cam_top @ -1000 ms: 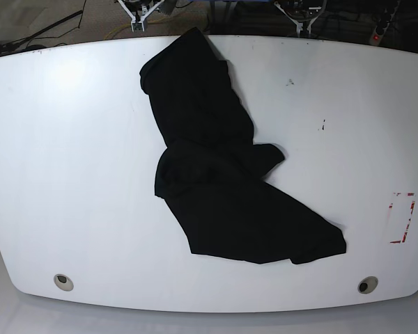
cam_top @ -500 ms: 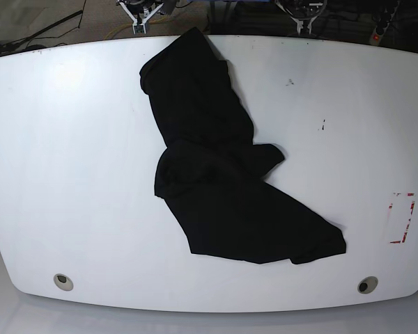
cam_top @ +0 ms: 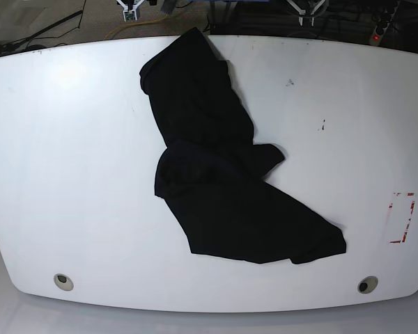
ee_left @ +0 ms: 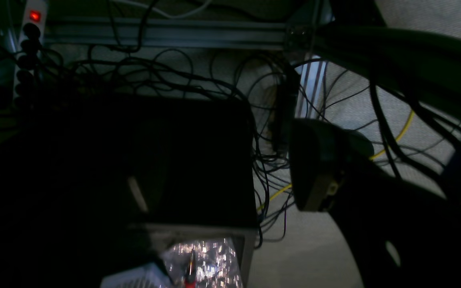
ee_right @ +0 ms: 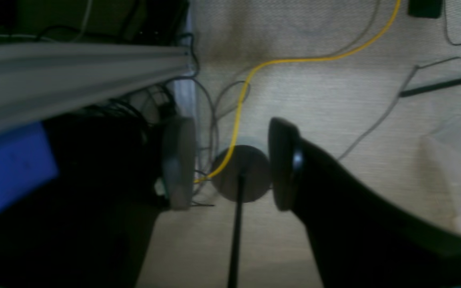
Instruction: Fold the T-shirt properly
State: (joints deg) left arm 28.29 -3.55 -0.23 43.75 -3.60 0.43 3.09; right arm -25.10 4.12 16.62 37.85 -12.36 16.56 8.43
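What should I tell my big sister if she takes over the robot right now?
Left gripper: open, holding nothing, off the table over cables.
Right gripper: open, holding nothing, over the floor and a yellow cable.
T-shirt: lies crumpled in a long heap across the middle of the white table, one end at the far edge.
Done: nothing folded yet.
Left: spread the T-shirt flat, then fold it.
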